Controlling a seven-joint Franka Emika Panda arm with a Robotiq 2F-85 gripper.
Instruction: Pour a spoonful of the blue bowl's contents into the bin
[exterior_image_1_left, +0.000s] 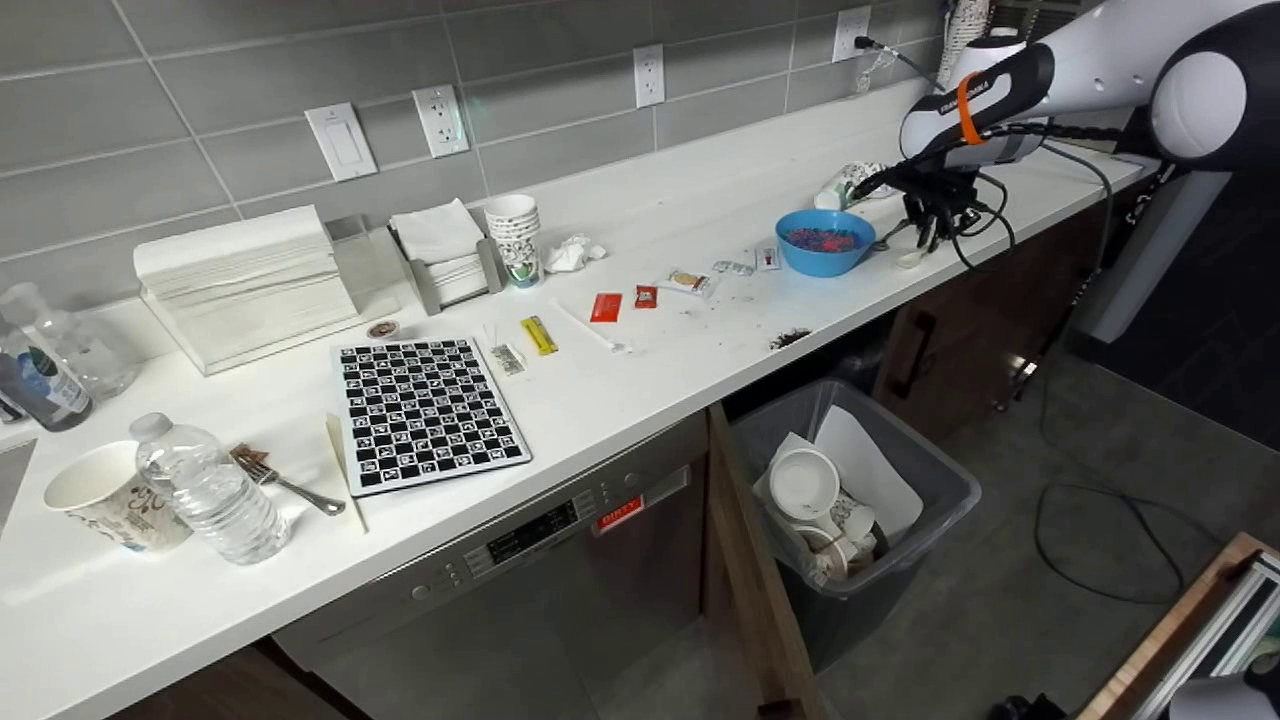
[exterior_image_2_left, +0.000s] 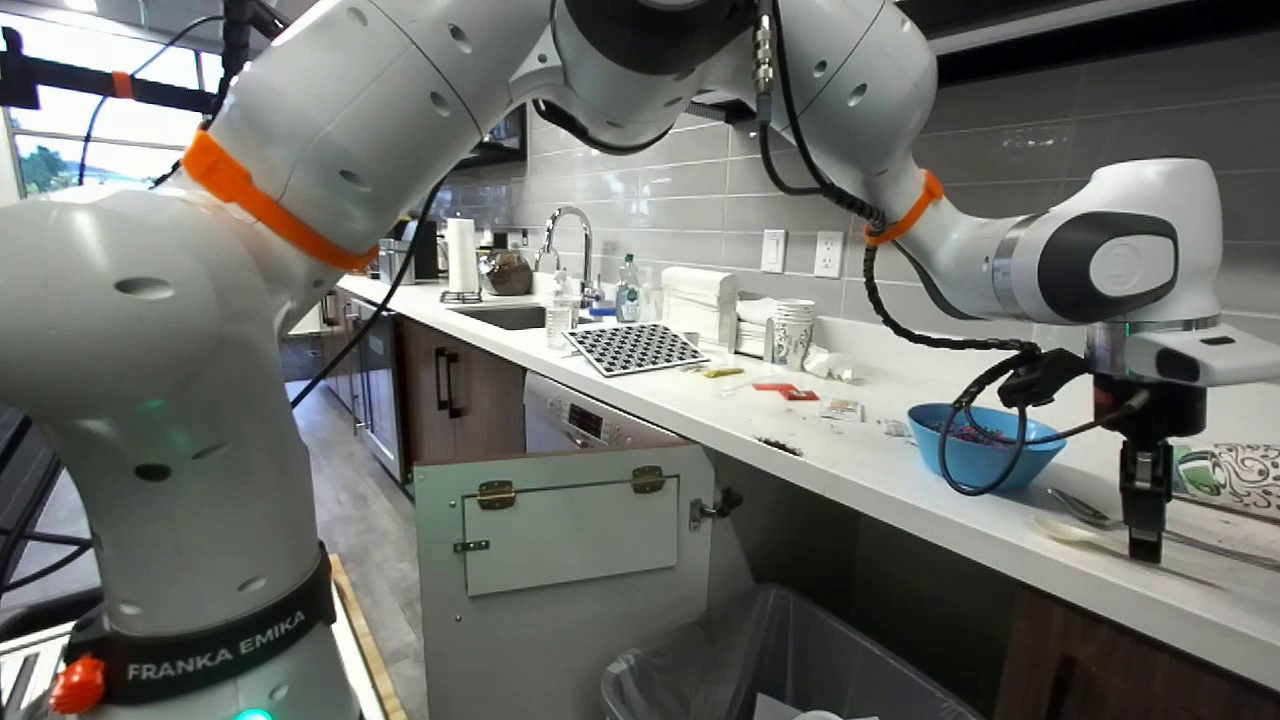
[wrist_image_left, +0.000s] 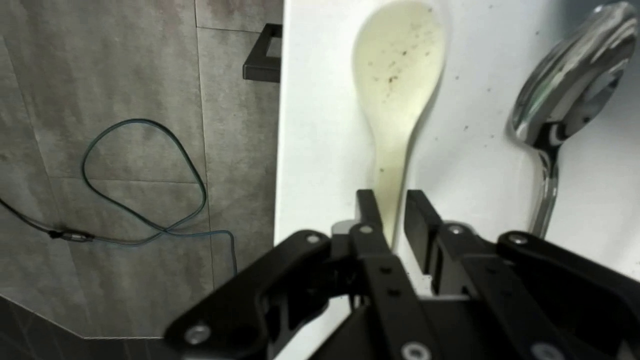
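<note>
The blue bowl (exterior_image_1_left: 826, 262) stands on the counter with small red, blue and purple bits in it. It also shows in an exterior view (exterior_image_2_left: 980, 460). A cream plastic spoon (wrist_image_left: 400, 65) lies on the counter near the front edge. My gripper (wrist_image_left: 391, 212) points down over its handle, fingers partly apart. The handle runs between the fingers with a gap at the right finger. In an exterior view the gripper (exterior_image_2_left: 1146, 520) is low at the counter, beside the bowl. The bin (exterior_image_1_left: 862, 625), dark grey with a pale liner, stands on the floor below the counter, holding white cups and paper.
A metal spoon (wrist_image_left: 575, 90) lies beside the cream spoon. A patterned paper cup (exterior_image_2_left: 1235, 475) lies on its side behind the gripper. Small packets (exterior_image_1_left: 606, 307) and a dark spill (exterior_image_1_left: 790, 338) lie on the counter. An open cabinet door (exterior_image_2_left: 560, 600) stands beside the bin.
</note>
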